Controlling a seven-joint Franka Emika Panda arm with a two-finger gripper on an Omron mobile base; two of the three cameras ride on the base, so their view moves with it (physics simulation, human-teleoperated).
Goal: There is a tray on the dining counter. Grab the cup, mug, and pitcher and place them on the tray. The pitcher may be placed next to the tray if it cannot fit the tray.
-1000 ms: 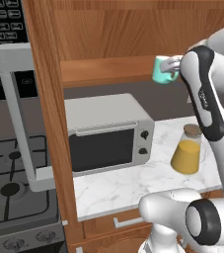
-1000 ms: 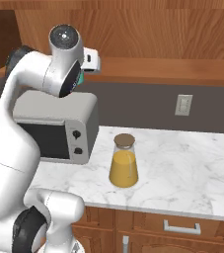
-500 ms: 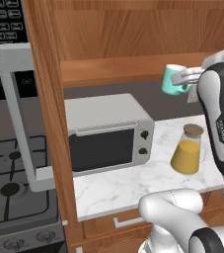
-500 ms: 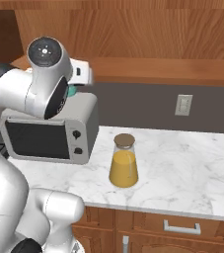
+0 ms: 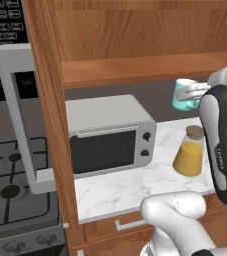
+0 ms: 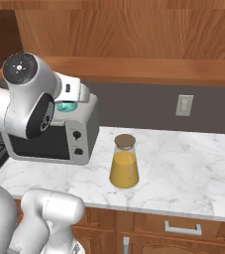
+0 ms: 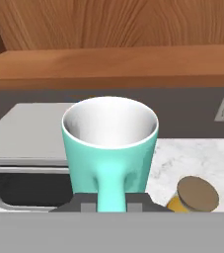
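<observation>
Mug (image 7: 109, 143), teal with a pale inside, held up in the air above the marble counter (image 6: 183, 168), mouth open toward the hand camera and handle pointing back at it. Clamped by the handle between the jaws of the gripper (image 7: 110, 201), fingers pressed close on either side of it (dark finger tips just visible at the foot of the handle). Seen from the left base view as a teal shape (image 5: 183, 94) just under the wooden shelf edge, with the gripper (image 5: 194, 91) reaching across it from the right. From the right base view, mostly hidden behind the white arm, only a sliver of teal (image 6: 66, 105) showing beside the wrist.

Below and to one side of the mug, on the counter: pitcher (image 6: 124, 161), clear and conical, orange liquid inside, round brown lid on top, standing upright. Well apart from the mug, not touching it. Same pitcher in the left base view (image 5: 190, 152) near the arm's dark-jointed link, and in the hand view as a brown lid (image 7: 197, 193) low on the right.

Further along the counter: grey microwave (image 5: 107, 134), door shut, two knobs on its right side, set against the dark back wall. Beyond the tall wooden panel (image 5: 50, 125), a stove with black burners (image 5: 10, 185). White wall outlet (image 6: 184, 105) above the counter, right of the pitcher.
</observation>
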